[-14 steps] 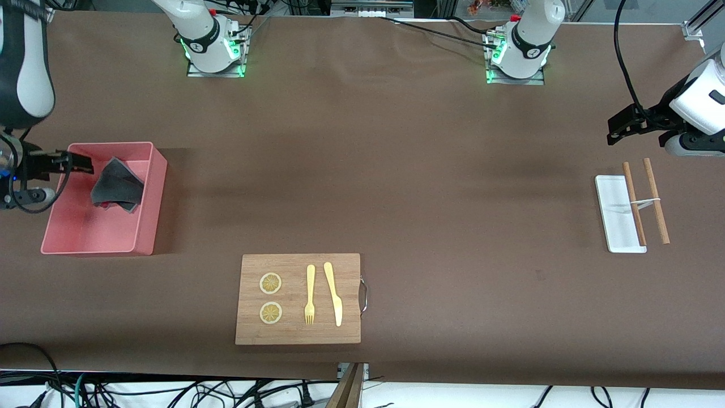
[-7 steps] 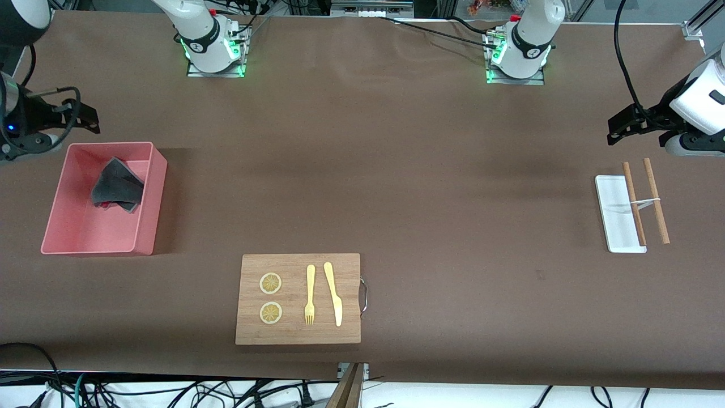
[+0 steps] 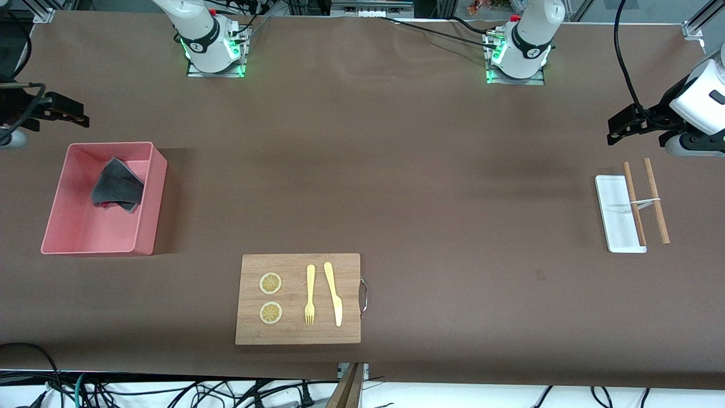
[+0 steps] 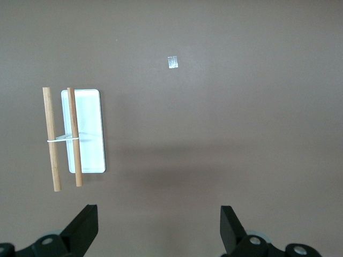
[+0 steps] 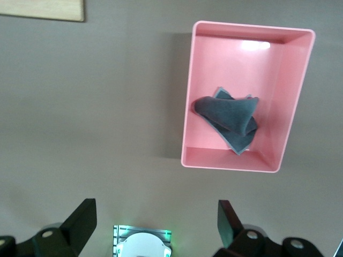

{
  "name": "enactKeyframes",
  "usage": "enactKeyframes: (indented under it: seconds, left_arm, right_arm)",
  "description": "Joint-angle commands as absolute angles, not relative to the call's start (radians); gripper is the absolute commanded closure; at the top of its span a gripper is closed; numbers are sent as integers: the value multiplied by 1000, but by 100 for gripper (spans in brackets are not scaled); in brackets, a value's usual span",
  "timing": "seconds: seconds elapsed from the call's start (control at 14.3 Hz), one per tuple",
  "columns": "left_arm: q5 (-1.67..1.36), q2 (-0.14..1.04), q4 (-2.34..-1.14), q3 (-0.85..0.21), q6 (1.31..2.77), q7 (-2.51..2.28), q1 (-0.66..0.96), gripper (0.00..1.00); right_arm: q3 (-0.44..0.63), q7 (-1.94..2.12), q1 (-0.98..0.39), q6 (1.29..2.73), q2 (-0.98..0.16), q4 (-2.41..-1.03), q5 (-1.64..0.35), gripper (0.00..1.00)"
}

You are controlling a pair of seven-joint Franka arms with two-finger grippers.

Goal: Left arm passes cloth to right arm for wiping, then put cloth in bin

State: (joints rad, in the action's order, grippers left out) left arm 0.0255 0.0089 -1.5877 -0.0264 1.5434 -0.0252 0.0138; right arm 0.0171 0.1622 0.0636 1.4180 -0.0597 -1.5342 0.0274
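While crumpled, the cloth (image 3: 116,186) lies in the bin (image 3: 148,199).

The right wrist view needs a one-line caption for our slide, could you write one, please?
Open right gripper above the table, looking down on the grey cloth crumpled inside the pink bin.

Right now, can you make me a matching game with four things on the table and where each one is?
Things:
1. cloth
2. fork
3. two wooden sticks
4. right gripper

Places:
A. lying on the wooden cutting board, beside the knife
B. crumpled inside the pink bin
C. open and empty, up in the air by the right arm's end of the table
D. tied together, one lying across the white tray

Pairs: 1-B, 2-A, 3-D, 4-C
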Motion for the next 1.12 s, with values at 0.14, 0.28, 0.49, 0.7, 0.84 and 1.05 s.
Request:
enactKeyframes:
  seconds: [0.14,0.28,0.49,0.7,0.84,1.05]
  left_arm:
    - [9,21,-1555,-23,1519,-2,14,0]
    - [9,21,-1555,-23,1519,-2,14,0]
    - [9,21,-1555,-23,1519,-2,14,0]
    - [9,21,-1555,-23,1519,-2,14,0]
    - [9,20,-1555,-21,1519,-2,12,0]
    - [11,21,-1555,-23,1519,-2,12,0]
  right_arm:
    - [23,155,83,1475,-37,-1491,12,0]
    - [23,155,83,1489,-22,-1502,26,0]
    - [12,124,83,1454,-20,-1496,31,0]
    - [12,110,81,1447,-23,-1494,26,0]
    - [21,97,74,1419,-43,-1488,23,0]
    - [18,100,74,1414,-63,-1454,28,0]
